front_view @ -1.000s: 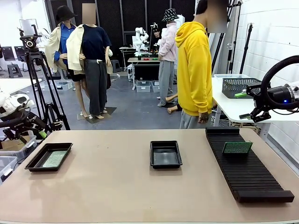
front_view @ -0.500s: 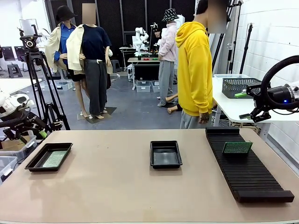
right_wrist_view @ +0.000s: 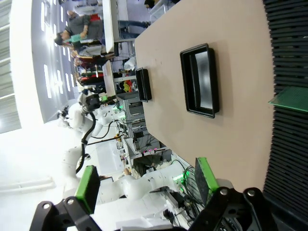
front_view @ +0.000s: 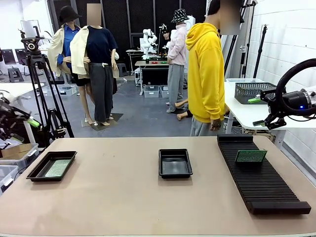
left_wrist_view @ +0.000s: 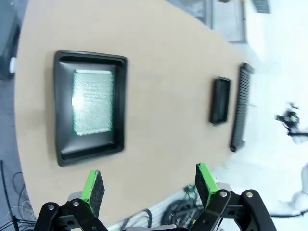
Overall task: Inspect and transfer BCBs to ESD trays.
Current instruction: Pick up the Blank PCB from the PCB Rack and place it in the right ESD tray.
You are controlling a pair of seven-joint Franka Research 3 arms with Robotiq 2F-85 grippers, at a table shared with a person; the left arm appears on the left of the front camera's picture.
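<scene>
On the table (front_view: 113, 197), the slotted rack (front_view: 266, 190) runs from near right to far right. An upright BCB (front_view: 251, 156) stands in a slot toward its far end, likely so its top edge is free for a grasp. The left ESD tray (front_view: 44, 178) holds a flat BCB (front_view: 57, 168), seemingly already delivered. The middle ESD tray (front_view: 176, 176) lies bare, ready to receive. The left pincer (left_wrist_view: 149, 185) hangs spread and empty off the table's left side, with the flat BCB well apart ahead of it. The right pincer (right_wrist_view: 147, 185), likewise spread and empty, hovers beyond the far right corner, well apart from the upright BCB. A person (front_view: 205, 74) stands at the far side.
</scene>
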